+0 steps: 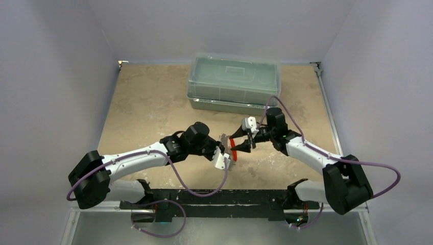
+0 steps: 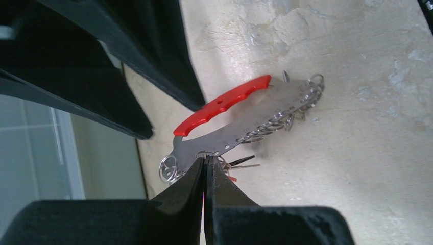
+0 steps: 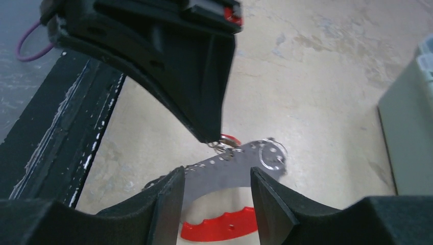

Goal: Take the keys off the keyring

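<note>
**A:** Start at the near edge. How do the arms sit?

**B:** The left arm [image 1: 135,159] and right arm [image 1: 312,152] both reach inward from their bases. They meet over the middle of the table [image 1: 148,102].

**A:** And the left gripper?

**B:** The left gripper [image 2: 205,163] is pinched fully closed. Its tips grip the keyring [image 2: 240,130] at its inner edge, near one end of the crescent, where a small loop sits.

**A:** Where is the keyring itself?

**B:** Between the two grippers, and as far as I can tell lifted clear of the table. It is tilted, with the red edge [image 2: 224,101] facing away from the left tips. A row of small rings [image 2: 306,94] hangs along the holed inner edge.

**A:** The keys?

**B:** The keys [image 2: 244,162] hang just behind the left tips, on the keyring. They are thin and silvery, with a speck of red among them. I cannot count them.

**A:** Right gripper?

**B:** The right gripper [image 3: 217,191] stands about half spread, both fingers on the red-edge side of the crescent. The plate and red edge show in the gap. I cannot tell whether the pads touch it.

**A:** And beyond?

**B:** A clear box [image 1: 235,81] with its lid on sits at the far edge, well apart from the grippers.
</note>
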Robot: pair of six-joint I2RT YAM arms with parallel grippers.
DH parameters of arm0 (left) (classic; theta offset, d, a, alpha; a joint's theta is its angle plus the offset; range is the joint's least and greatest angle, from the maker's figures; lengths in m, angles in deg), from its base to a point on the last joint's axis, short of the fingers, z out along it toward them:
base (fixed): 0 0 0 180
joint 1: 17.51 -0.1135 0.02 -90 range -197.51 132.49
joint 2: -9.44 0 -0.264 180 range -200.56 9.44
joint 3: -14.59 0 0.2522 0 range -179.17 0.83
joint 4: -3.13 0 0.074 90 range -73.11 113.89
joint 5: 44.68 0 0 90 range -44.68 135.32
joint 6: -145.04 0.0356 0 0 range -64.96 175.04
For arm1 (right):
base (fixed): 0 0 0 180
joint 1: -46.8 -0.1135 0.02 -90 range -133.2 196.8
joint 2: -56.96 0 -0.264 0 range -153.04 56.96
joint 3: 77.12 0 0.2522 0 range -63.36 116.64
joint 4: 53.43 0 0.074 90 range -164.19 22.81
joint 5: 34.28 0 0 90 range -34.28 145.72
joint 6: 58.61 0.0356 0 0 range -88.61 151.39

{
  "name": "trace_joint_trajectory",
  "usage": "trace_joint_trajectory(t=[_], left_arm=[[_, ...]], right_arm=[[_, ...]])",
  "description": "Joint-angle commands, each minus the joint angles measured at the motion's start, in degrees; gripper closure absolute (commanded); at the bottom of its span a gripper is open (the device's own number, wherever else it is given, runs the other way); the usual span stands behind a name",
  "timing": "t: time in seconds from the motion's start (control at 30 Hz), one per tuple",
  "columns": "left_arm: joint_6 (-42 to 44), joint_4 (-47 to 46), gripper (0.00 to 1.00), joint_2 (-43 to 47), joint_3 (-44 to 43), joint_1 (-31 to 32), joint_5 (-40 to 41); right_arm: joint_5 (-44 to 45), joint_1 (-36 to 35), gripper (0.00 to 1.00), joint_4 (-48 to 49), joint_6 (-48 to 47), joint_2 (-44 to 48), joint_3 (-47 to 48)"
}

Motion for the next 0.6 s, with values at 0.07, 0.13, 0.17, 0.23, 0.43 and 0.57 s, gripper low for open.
trace_joint_trajectory(t=[0.07,0.13,0.17,0.23,0.43,0.57], left_arm=[[9.33,-4.26,1.0,2.24,-0.02,0.52,-2.46],[8.91,-4.95,1.0,2.26,0.0,0.52,-2.44],[8.84,-5.12,1.0,2.25,0.0,0.52,-2.44],[8.79,-5.47,1.0,2.51,0.44,0.52,-2.62],[9.42,-6.4,1.0,3.38,1.59,0.68,-3.58],[9.48,-6.58,1.0,3.41,1.39,0.71,-4.07]], right_arm=[[-0.35,-1.99,0.5,13.83,1.67,-1.38,-3.35],[-0.23,-2.41,0.52,15.28,2.34,-1.62,-3.92],[-0.14,-2.58,0.53,16.39,3.31,-1.71,-4.37],[0.6,-2.66,0.54,18.67,4.43,-1.86,-5.27],[1.59,-3.56,0.57,21.08,4.15,-2.52,-6.12],[2.56,-4.31,0.57,21.57,3.44,-3.07,-6.27]])
